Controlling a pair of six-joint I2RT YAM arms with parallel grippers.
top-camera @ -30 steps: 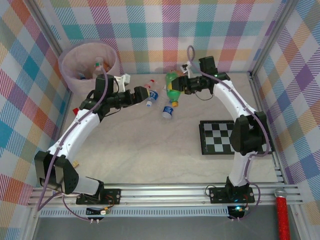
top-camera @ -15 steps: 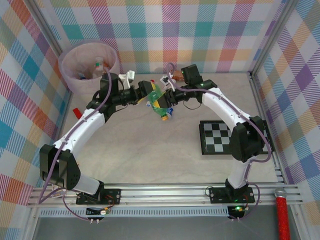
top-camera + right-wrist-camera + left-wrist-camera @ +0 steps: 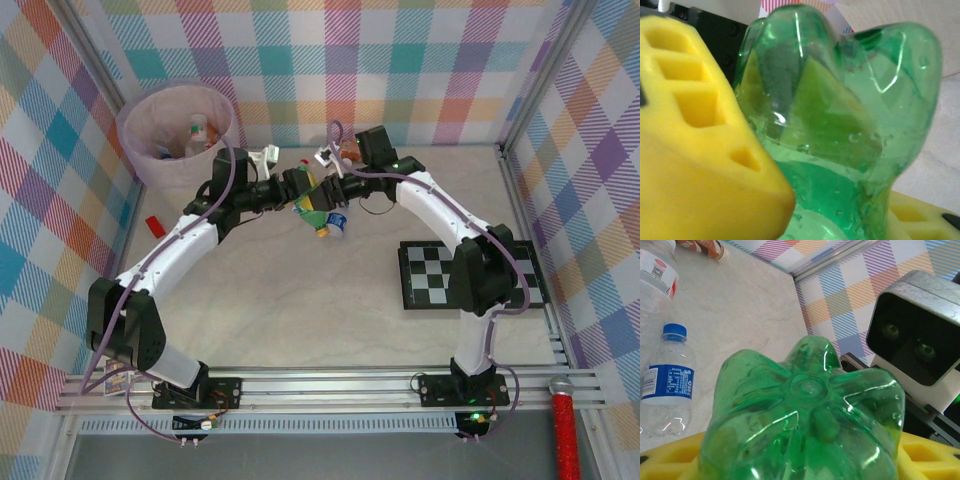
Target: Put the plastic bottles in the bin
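1 pale bin [image 3: 140,165] at the far left rear corner, pink-lined, with a few bottles [image 3: 195,135] already inside. just in front of it, by the left wall, 1 small red block [image 3: 152,226], no part of the job.

toward the middle, the left gripper [image 3: 298,187]: yellow pads [image 3: 665,462] on both flanks of the green bottle [image 3: 314,202], apparently pressed onto its lobed base. exact contact hidden behind the plastic in the left wrist view. bottle up off the table, tilted, base toward the left wrist camera.

immediately right of it, the right gripper [image 3: 328,188], clamped on that same bottle, with 1 yellow pad [image 3: 690,150] hard against the green wall in the right wrist view.

just beside and in front of the pair, flat on the table, 1 blue-capped bottle [image 3: 336,226] with a blue label. in the left wrist view, further off, also 1 red-labelled bottle [image 3: 657,270] and 1 brown-wrapped bottle [image 3: 705,246]. far right, a checkerboard [image 3: 470,275], irrelevant here.

step in hand, as a judgement: a mid-air handover of the green bottle toward the left side, sensible with the bin over there.

next move, probably:
- confirm a firm left grip
- spread the right fingers
- draw the right arm back without dragging the bottle
- swing left over the rim and let go

main risk: smooth round plastic twisting loose under 2 grips pulling at once.
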